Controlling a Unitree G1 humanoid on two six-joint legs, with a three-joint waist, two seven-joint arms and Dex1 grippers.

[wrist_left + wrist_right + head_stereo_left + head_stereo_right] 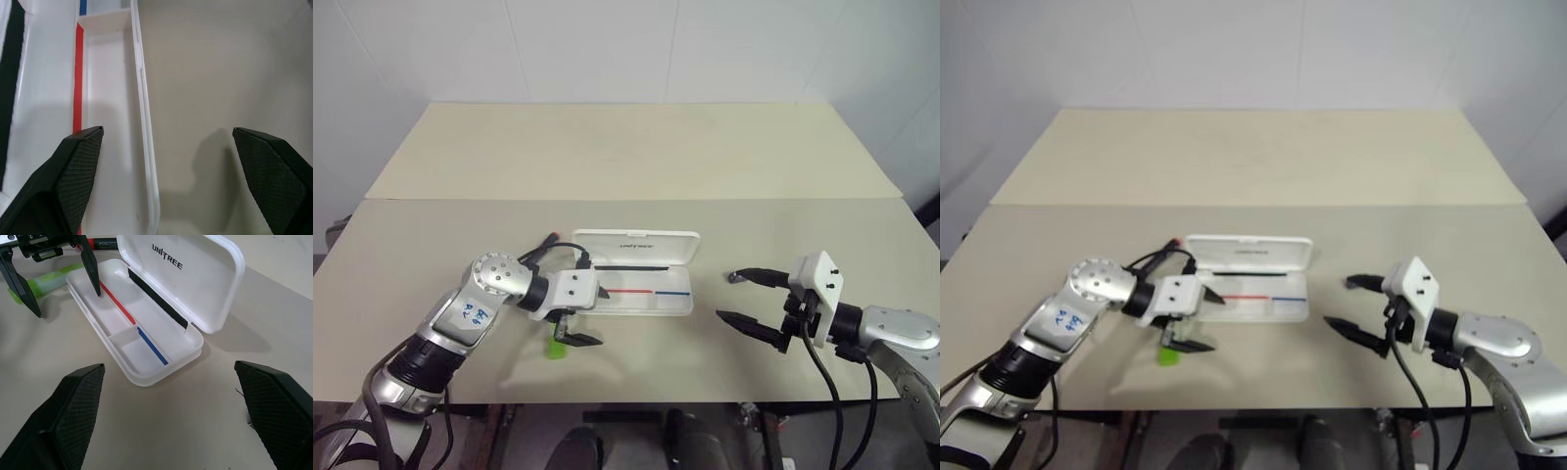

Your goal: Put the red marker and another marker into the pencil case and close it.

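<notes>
The pencil case lies open in the middle of the table, its lid tilted up at the far side. Its tray shows red and blue stripes and holds nothing. My left gripper is open and straddles the tray's near rim at its left end, one finger over the tray and one over the table. The green highlighter, the other marker, lies on the table just below that gripper. The red marker lies behind my left arm, left of the lid. My right gripper hovers open to the right of the case.
A seam runs across the beige table behind the case. Bare tabletop lies between the case and my right gripper. The table's front edge is close under both hands.
</notes>
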